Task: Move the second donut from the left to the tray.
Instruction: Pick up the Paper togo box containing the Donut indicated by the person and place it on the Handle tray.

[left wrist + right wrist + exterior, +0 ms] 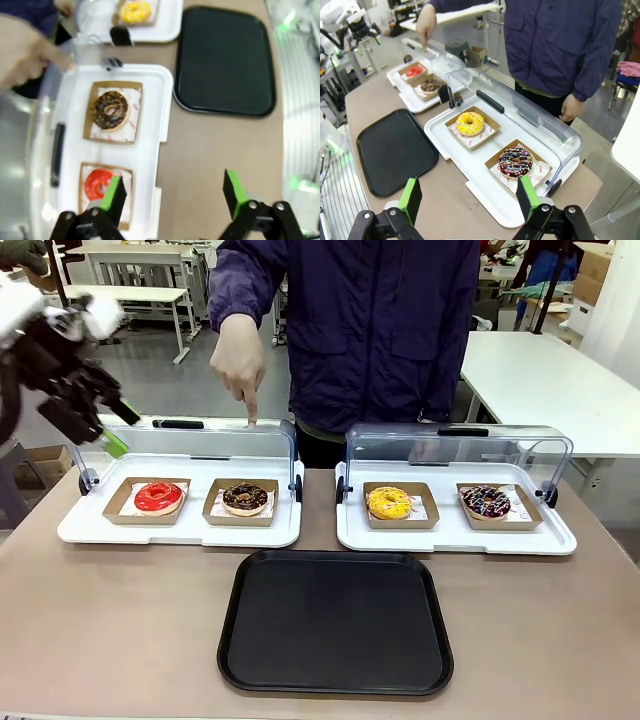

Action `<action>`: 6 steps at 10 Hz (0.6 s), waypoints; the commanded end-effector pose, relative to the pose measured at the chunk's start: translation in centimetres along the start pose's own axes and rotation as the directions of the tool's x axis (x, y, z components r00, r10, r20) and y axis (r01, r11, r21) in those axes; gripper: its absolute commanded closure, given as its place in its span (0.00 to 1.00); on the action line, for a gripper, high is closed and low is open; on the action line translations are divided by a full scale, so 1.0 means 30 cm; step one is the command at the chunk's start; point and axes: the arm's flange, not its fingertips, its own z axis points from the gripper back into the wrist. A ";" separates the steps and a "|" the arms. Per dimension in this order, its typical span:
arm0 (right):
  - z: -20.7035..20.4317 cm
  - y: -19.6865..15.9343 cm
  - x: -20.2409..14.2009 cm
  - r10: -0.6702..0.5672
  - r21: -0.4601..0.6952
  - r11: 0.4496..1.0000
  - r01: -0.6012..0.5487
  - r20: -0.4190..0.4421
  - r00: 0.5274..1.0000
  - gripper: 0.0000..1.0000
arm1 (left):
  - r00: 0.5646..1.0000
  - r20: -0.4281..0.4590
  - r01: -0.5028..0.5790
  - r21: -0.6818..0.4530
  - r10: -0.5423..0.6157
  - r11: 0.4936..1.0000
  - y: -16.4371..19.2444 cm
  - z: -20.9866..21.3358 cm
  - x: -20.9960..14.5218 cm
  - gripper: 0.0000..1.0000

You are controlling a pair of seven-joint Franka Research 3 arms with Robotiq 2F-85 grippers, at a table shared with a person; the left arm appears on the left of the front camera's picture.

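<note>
1. The front view alone does not plainly show how high the left gripper [118, 428] is. It hangs in the air over the outer end of the left display tray [70, 530], its jaws spread wide with nothing between them.
2. The left wrist view looks down between those jaws [174, 182]. The chocolate donut [110, 110] sits in its small cardboard tray, ahead of the finger on the picture's left and well apart from it. The red donut [98, 184] lies partly behind that fingertip.
3. The black tray [225, 60] lies ahead of the other finger in that view, bare on the table.
4. In the front view the chocolate donut [245, 498] lies below the left gripper and further toward the middle of the table. The black tray [335, 620] is just in front of both display trays.
5. A person's hand [238, 365] points a finger down at the raised clear lid [200, 440], right behind the chocolate donut.
6. The right wrist view shows the right gripper [468, 182] wide open and holding nothing. The sprinkled donut [515, 161] is just beyond one fingertip, the yellow donut [470, 123] is ahead between the jaws, and the chocolate donut [428, 86] is far beyond them.
</note>
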 end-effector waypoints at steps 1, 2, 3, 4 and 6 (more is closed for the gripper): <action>0.000 -0.008 0.005 0.024 0.003 1.000 -0.024 0.027 0.999 0.00 | 0.986 -0.130 0.104 0.018 -0.101 0.994 0.019 -0.127 0.070 0.00; 0.000 -0.008 0.005 0.024 0.003 1.000 -0.024 0.027 0.999 0.00 | 0.980 -0.168 0.108 -0.008 -0.108 0.994 0.021 -0.210 0.109 0.00; 0.000 -0.008 0.005 0.024 0.003 1.000 -0.024 0.027 0.999 0.00 | 0.972 -0.210 0.105 -0.018 -0.107 0.994 0.026 -0.274 0.124 0.00; 0.000 -0.008 0.005 0.024 0.003 1.000 -0.024 0.027 0.999 0.00 | 0.964 -0.246 0.101 -0.025 -0.104 0.995 0.046 -0.345 0.138 0.00; 0.000 -0.008 0.005 0.024 0.003 1.000 -0.024 0.027 0.999 0.00 | 0.939 -0.335 0.094 0.022 -0.081 0.995 0.085 -0.484 0.125 0.00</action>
